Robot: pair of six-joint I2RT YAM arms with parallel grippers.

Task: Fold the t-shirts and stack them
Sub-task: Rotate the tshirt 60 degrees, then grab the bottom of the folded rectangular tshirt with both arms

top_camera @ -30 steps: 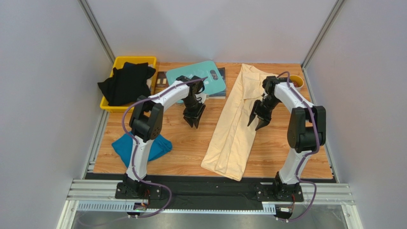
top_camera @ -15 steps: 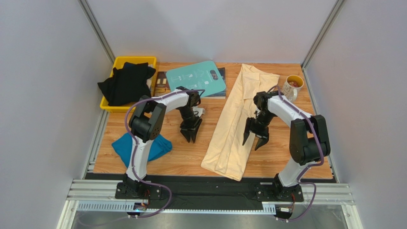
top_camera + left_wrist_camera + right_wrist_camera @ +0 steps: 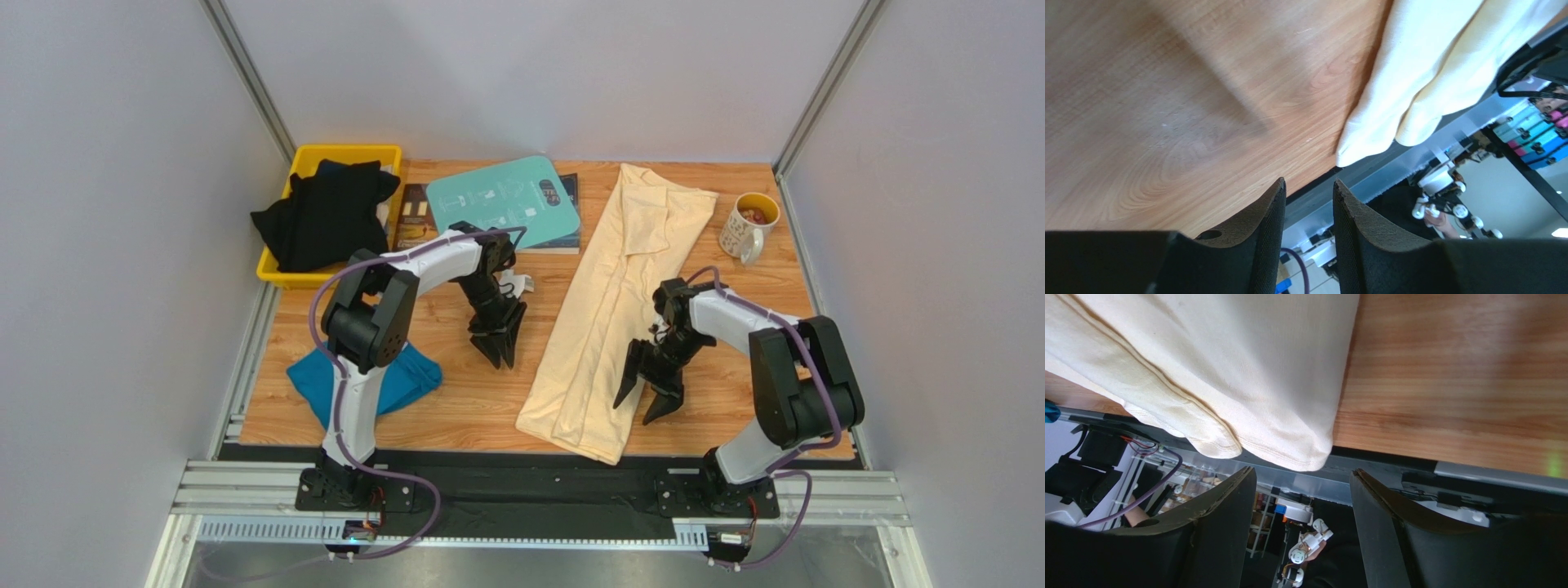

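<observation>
A pale cream-yellow t-shirt [image 3: 610, 312] lies folded into a long strip from the back of the table to its near edge. My right gripper [image 3: 644, 398] hovers open and empty at the strip's near right side; in the right wrist view its fingers frame the shirt's hem [image 3: 1229, 367], with the gripper [image 3: 1303, 471] just short of it. My left gripper [image 3: 497, 349] is open and empty over bare wood left of the shirt, whose near corner [image 3: 1413, 79] lies ahead of the gripper [image 3: 1309, 182]. A teal-blue t-shirt [image 3: 405, 374] lies bunched by the left arm. Black t-shirts [image 3: 321, 214] fill a yellow bin.
The yellow bin [image 3: 298, 165] stands at the back left corner. A rigid teal board [image 3: 503, 202] lies on a dark book at the back centre. A mug [image 3: 751, 223] stands at the back right. Grey walls enclose the table on three sides.
My right gripper has travelled down the shirt's right side toward the near edge and its jaws have widened. The left gripper has drawn slightly nearer. The mug is now uncovered.
</observation>
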